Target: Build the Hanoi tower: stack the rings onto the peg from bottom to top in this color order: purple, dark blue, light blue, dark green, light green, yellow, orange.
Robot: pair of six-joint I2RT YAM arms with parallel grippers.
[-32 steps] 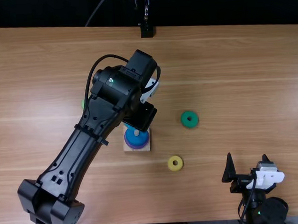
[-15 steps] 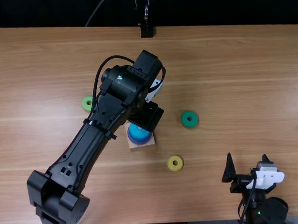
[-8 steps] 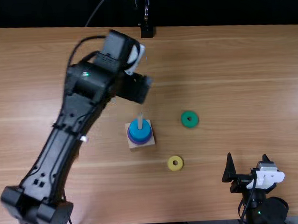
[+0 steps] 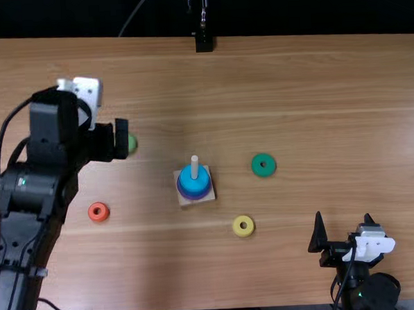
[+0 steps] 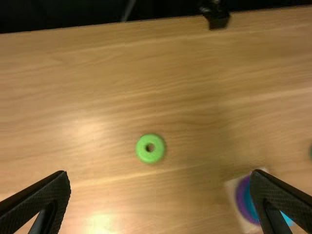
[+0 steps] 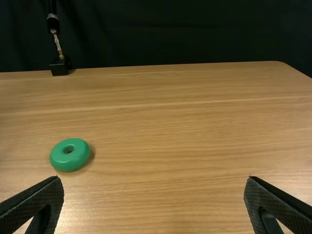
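Hovering over wooden worktop: left black pincer, spread wide near round light green ring. Right black pincer also open. Round blue ring encircles pale peg.

Wooden table, peg base, four loose rings around it

Left tool wide open at the top view's left, right tool equally open, lower right.
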